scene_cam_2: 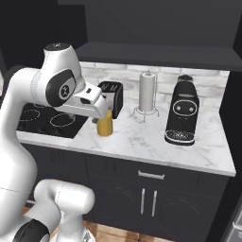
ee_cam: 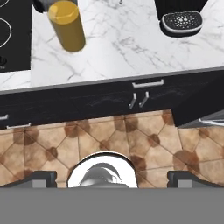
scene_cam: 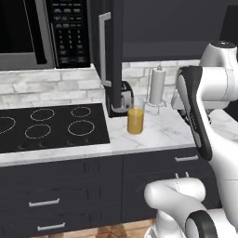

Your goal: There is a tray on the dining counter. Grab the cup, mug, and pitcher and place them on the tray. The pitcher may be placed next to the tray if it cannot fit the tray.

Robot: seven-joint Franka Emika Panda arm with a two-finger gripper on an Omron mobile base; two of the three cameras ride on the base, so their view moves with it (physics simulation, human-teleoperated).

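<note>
The pitcher is a tall clear glass cylinder with amber-orange contents. It stands upright on the white marble counter, just right of the cooktop. In the right base view the pitcher is partly hidden behind my white hand. The hand view looks down from above the counter's front edge, with the pitcher at its upper left. My gripper is open, its fingertips far apart with nothing between them. It is well short of the pitcher. The tray, the cup and the mug are out of view.
A white paper-towel roll and a dark toaster stand at the back wall. A black coffee machine sits to the right. The black cooktop lies left. A dark cabinet door hangs open above the counter.
</note>
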